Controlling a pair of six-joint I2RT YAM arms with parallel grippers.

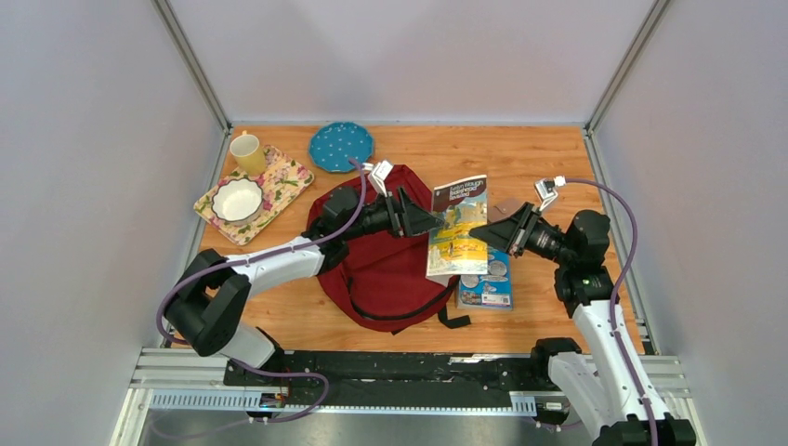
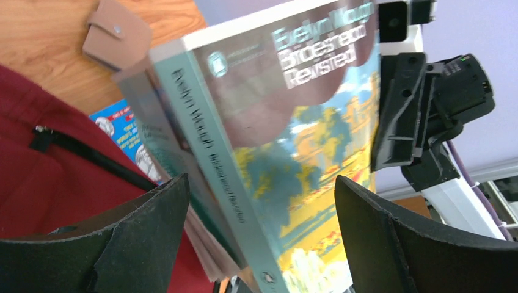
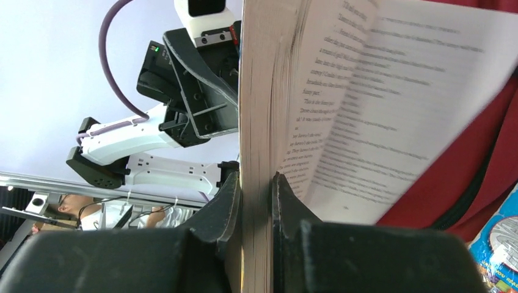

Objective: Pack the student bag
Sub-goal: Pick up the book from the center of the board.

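Red student bag lies under left pincer | left pincer wide apart | right pincer clamping paperback

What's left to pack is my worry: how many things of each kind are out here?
Backpack: 1
Books: 2, held paperback, blue book
Crockery: 3, mug, bowl, plate
Tray: 1
Tan pouch: 1
Total: 8

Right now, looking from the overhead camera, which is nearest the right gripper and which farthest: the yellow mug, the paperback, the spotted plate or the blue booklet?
1. The paperback, clamped in the right gripper itself.
2. The blue booklet, flat on the table just below it.
3. The spotted plate, back edge, leftward.
4. The yellow mug, back left corner.
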